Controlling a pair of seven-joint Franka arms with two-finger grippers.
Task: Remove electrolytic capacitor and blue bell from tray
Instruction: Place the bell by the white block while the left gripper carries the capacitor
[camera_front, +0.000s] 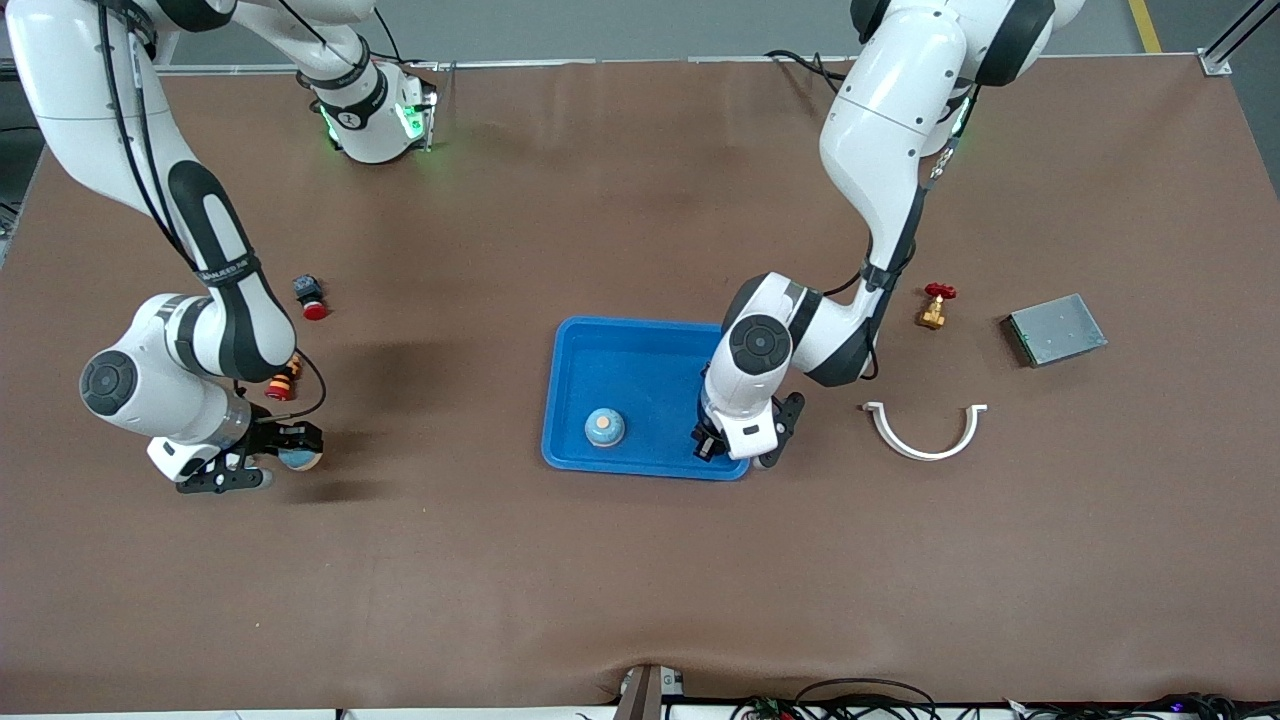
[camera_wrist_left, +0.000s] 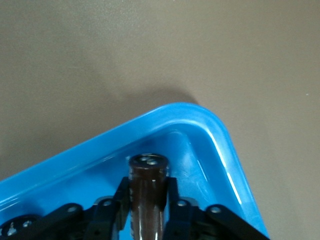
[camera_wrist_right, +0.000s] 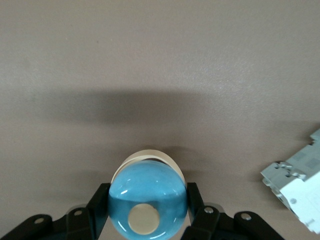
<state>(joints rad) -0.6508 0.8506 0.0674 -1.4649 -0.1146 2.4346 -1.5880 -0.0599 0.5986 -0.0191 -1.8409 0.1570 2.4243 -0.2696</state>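
Seen from a high front camera: brown table (camera_front: 640, 580) with a blue tray (camera_front: 640, 350) near its middle; inside the tray, a blue bell (camera_front: 605, 427) with an orange button, resting near the rim closest to the camera. Left claw (camera_front: 738, 447) lowered over the tray corner toward the left arm's end, clenched on a dark brown capacitor (camera_wrist_left: 147, 192); in the left wrist view, capacitor upright between the black fingers (camera_wrist_left: 114, 212), two terminals on its top face, tray floor below. Right claw (camera_front: 262, 455) low over bare table toward the right arm's end, clamped around a second blue bell (camera_wrist_right: 147, 202) with a cream button; a grey circuit breaker (camera_wrist_right: 300, 182) at the edge of that wrist view. Elsewhere on the table: a red emergency-stop button (camera_front: 310, 296) and a small red-and-orange part (camera_front: 284, 381) near the right arm; a brass valve with red handle (camera_front: 936, 305), a white curved clip (camera_front: 925, 433) and a grey metal box (camera_front: 1056, 329) toward the left arm's end.
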